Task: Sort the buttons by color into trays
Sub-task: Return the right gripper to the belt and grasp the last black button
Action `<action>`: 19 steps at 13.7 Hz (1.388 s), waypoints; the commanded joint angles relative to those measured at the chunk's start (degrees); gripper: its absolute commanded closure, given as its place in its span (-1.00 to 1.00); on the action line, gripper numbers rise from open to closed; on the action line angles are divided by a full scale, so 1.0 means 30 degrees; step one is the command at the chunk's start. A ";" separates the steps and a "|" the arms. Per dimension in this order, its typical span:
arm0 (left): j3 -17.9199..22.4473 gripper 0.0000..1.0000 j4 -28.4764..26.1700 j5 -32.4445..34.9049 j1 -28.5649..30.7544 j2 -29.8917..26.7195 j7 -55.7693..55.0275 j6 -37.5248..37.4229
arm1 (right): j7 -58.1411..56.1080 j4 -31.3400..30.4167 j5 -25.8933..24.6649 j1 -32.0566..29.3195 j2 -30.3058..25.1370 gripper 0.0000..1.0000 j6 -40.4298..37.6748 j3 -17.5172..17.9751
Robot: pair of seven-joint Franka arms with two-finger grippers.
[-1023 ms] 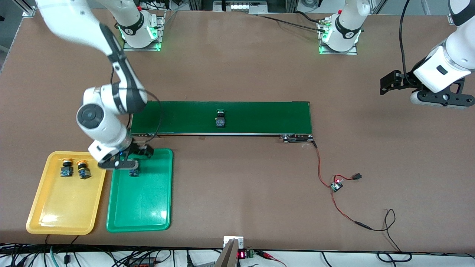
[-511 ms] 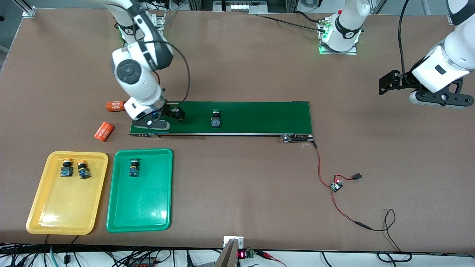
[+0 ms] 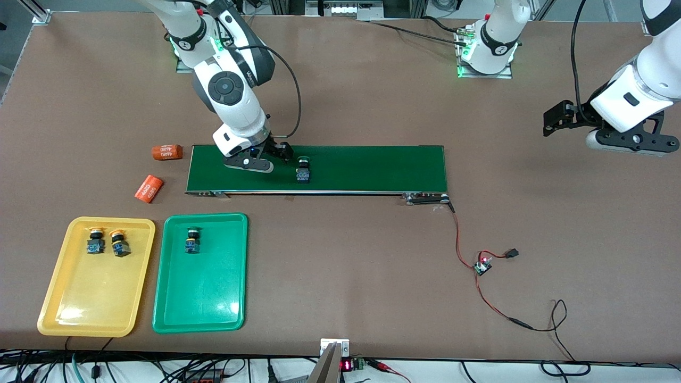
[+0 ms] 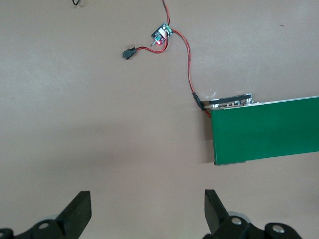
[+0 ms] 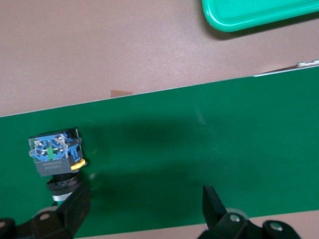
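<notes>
a: item one, the trays?
b: shallow yellow plastic tray [image 3: 96,276] with rounded corners, at the right arm's end of the table; it holds two yellow-capped push-button switches [image 3: 95,240], side by side; the matching shallow green plastic tray [image 3: 201,287] lies just beside it and holds one green-capped push-button switch [image 3: 192,240].
a: the fourth button?
b: a green-capped switch with a black-and-blue body [image 3: 303,170], lying on the long dark-green conveyor belt [image 3: 372,167].
a: grippers?
b: right gripper [image 3: 268,158] low over the belt, just beside that switch; fingers [image 5: 213,204] spread wide, nothing held; left gripper [image 4: 148,209] waits over bare table at the left arm's end, jaws wide apart, nothing held.
a: sundries?
b: two orange cylinders printed "4680" [image 3: 166,152] on the table near the belt's end; a small circuit board on red wires [image 3: 483,265].
</notes>
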 commanded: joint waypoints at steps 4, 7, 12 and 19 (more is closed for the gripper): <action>-0.0008 -1.00 0.0292 0.0175 -0.0078 0.0000 0.0142 -0.0083 | 0.0105 0.0538 -0.0138 0.0059 0.0517 -1.00 0.0065 -0.0041; -0.0212 -1.00 0.0292 0.0175 -0.0049 -0.0029 0.0171 -0.0083 | 0.0105 0.0655 -0.0138 0.0089 0.0517 -1.00 0.0065 -0.0041; -0.0213 -1.00 0.0292 0.0175 -0.0049 0.0029 0.0142 -0.0083 | -0.0099 0.0977 -0.1187 0.0731 0.1101 -1.00 0.0094 -0.0041; -0.0154 -1.00 0.0350 0.0145 -0.0019 0.0000 0.0171 -0.0171 | -0.0334 0.1095 -0.1925 0.0704 0.1746 -1.00 0.0619 -0.0070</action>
